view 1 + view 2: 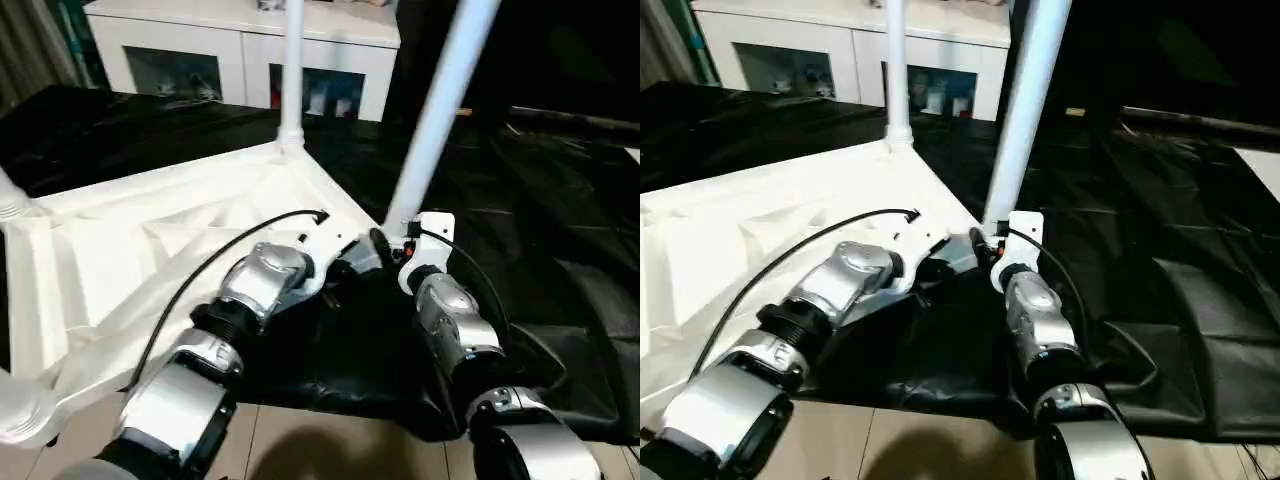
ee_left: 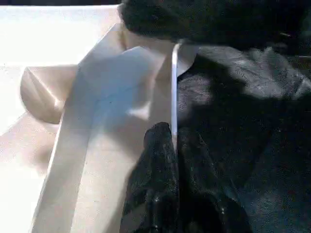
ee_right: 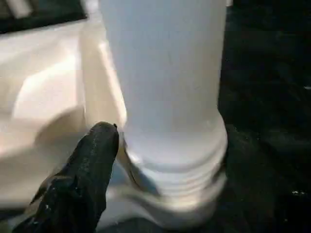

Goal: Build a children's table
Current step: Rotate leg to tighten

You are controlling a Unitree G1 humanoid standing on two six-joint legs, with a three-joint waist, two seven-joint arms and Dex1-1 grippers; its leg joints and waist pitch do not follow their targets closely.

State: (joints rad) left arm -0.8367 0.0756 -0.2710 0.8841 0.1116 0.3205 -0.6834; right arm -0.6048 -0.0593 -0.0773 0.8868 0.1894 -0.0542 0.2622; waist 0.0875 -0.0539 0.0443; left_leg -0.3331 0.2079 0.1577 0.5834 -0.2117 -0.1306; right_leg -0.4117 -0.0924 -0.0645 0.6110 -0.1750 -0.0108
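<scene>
Both grippers work at the near corner of the small all-white plastic children's table [image 1: 150, 260], which lies upside down on the large black-covered work table [image 1: 560, 230], ribbed underside facing up. From the head camera I see my left gripper [image 1: 335, 252] at the tabletop's edge beside that corner, and my right gripper [image 1: 395, 245] at the foot of a long tapered white tube leg [image 1: 440, 110] that rises tilted from the corner socket. Another white leg [image 1: 292, 70] stands upright in the far corner socket. Behind stands a white cabinet with glass doors [image 1: 250, 50].

Through the left wrist camera, my left gripper's [image 2: 173, 141] two black fingers [image 2: 155, 165] are pinched together on the thin white edge wall of the tabletop.

Through the right wrist camera, one black finger [image 3: 97, 155] lies just beside the threaded base of the leg [image 3: 165, 73], where it meets the socket. I cannot tell how far this gripper is open.
</scene>
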